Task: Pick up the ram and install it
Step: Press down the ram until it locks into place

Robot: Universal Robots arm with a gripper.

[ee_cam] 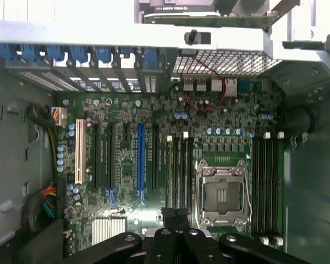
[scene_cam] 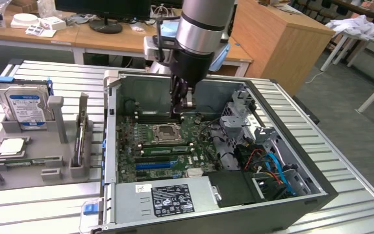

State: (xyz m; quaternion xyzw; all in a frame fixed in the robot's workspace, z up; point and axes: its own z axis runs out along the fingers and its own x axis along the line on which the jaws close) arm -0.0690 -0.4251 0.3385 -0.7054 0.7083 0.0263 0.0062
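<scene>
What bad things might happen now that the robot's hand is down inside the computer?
The gripper, shut, hangs low inside the computer case over the motherboard. Dropping further could knock the memory slots or the open processor socket beside them. The case wall and the drive cage stand close by, so a sideways swing might bump them. A ram stick sits in the grey holder outside; whether the gripper holds one is unclear.
</scene>
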